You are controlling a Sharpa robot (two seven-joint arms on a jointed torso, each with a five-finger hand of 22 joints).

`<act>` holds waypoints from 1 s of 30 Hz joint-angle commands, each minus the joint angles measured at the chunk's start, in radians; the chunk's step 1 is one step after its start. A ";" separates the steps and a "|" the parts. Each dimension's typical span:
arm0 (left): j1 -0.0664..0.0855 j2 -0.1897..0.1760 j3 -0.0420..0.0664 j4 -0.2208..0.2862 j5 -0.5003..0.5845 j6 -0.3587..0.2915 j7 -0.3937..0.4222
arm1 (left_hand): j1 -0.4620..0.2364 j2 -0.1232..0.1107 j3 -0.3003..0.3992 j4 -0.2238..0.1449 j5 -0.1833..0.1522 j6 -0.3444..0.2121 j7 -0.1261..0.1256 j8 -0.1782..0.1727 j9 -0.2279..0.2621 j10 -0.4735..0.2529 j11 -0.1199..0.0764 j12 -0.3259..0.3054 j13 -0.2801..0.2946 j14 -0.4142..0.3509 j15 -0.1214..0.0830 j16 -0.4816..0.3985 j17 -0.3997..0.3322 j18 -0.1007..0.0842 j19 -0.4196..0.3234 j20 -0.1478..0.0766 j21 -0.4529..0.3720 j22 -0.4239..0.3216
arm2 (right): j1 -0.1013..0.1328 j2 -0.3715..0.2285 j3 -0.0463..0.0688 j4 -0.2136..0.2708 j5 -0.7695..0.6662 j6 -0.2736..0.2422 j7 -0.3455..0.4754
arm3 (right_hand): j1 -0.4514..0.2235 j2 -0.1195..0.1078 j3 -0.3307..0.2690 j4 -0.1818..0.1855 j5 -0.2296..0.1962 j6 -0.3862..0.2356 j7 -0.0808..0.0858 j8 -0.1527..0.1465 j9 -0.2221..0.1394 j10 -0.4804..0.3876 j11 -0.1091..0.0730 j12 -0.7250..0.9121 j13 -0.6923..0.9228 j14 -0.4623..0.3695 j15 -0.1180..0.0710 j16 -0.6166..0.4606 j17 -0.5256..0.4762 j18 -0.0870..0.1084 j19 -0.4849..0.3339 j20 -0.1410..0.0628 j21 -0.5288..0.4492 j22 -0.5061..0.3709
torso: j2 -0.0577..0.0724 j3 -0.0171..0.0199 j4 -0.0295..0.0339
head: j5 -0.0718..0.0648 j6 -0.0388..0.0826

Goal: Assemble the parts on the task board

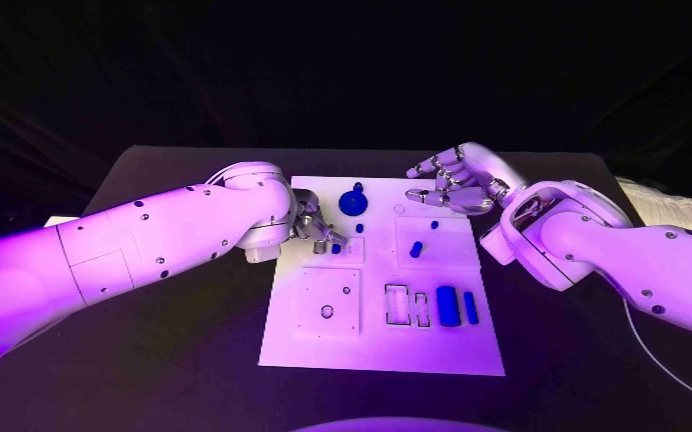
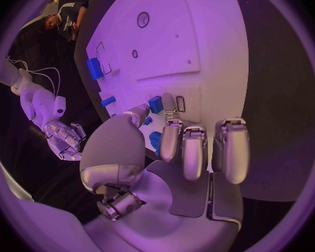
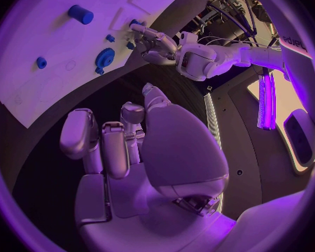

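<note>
Across the black table [image 1: 173, 352] I am seeing the white board [image 1: 378, 347] lying at the centre of the head view, running from 12 o'clock down to 6 o'clock. My left arm [image 1: 130, 247] is reaching in from 9 o'clock, and its hand [image 1: 310, 229] is hovering over the board's left edge, with the fingers curled down beside a small blue block [image 2: 155, 104]; I cannot tell whether they are pinching it or only touching it. My right arm [image 1: 606, 252] is coming in from 3 o'clock, and its hand [image 1: 459, 184] is hanging over the board's upper right corner with fingers spread and holding nothing. A round blue wheel [image 1: 353, 201] is sitting near the board's top at 12 o'clock. Two blue bars [image 1: 457, 306] are lying side by side toward 5 o'clock, next to open rectangular slots [image 1: 404, 306]. A short blue peg [image 1: 415, 249] is standing near the centre, slightly toward 3 o'clock.
</note>
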 commanded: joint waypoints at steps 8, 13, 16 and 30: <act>0.006 -0.039 0.039 0.056 0.015 -0.086 -0.046 | -0.018 0.019 -0.106 0.005 -0.033 0.000 -0.001 0.000 -0.001 -0.008 0.000 -0.025 0.012 0.105 -0.010 0.003 0.263 -0.010 0.056 -0.009 -0.007 0.190 | -0.001 0.001 0.000 -0.007 -0.002 0.002 0.006 | -0.010 0.000 -0.005 -0.001 0.004 0.008 -0.002 -0.002 -0.001 -0.008 0.002 -0.008 -0.002 0.045 -0.009 -0.006 -0.004 0.013 -0.009 0.001 -0.007 -0.004 | 0.001 -0.0004 -0.0005 | 0.003 0.010; 0.019 -0.054 0.054 0.066 0.079 -0.124 -0.024 | -0.002 0.027 -0.160 0.006 -0.058 -0.027 0.009 -0.015 -0.009 -0.035 0.009 -0.066 -0.028 0.105 -0.005 0.003 0.263 -0.003 0.041 -0.005 -0.027 0.167 | -0.002 0.003 0.000 -0.011 0.001 0.002 0.007 | -0.011 0.001 -0.007 0.000 0.004 0.008 -0.002 -0.002 -0.001 -0.009 0.002 -0.010 -0.003 0.044 -0.009 -0.008 -0.005 0.013 -0.010 0.001 -0.009 -0.005 | 0.001 0.0004 -0.0016 | 0.003 0.014; 0.033 -0.064 0.058 0.062 0.091 -0.109 -0.027 | 0.027 0.032 -0.181 0.001 -0.062 -0.032 0.012 -0.021 -0.016 -0.041 0.011 -0.074 -0.036 0.105 -0.003 0.003 0.263 -0.002 0.039 -0.003 -0.031 0.164 | -0.002 0.003 0.000 -0.012 0.002 0.003 0.006 | -0.011 0.001 -0.007 0.000 0.004 0.008 -0.002 -0.002 -0.001 -0.009 0.002 -0.010 -0.003 0.044 -0.009 -0.008 -0.005 0.013 -0.010 0.001 -0.009 -0.005 | 0.001 0.0014 -0.0014 | 0.002 0.017; 0.101 0.006 0.059 -0.135 0.022 0.060 -0.020 | 0.178 0.057 -0.222 0.005 -0.060 -0.088 0.059 -0.139 -0.121 -0.098 0.051 -0.168 -0.132 0.105 0.030 0.003 0.263 0.004 0.024 0.027 -0.055 0.142 | -0.003 0.007 0.000 -0.013 0.002 0.006 0.005 | -0.012 0.001 -0.008 0.000 0.005 0.008 -0.002 -0.002 -0.001 -0.008 0.002 -0.008 -0.003 0.044 -0.009 -0.008 -0.006 0.013 -0.010 0.001 -0.009 -0.006 | 0.005 -0.0016 -0.0022 | 0.007 0.020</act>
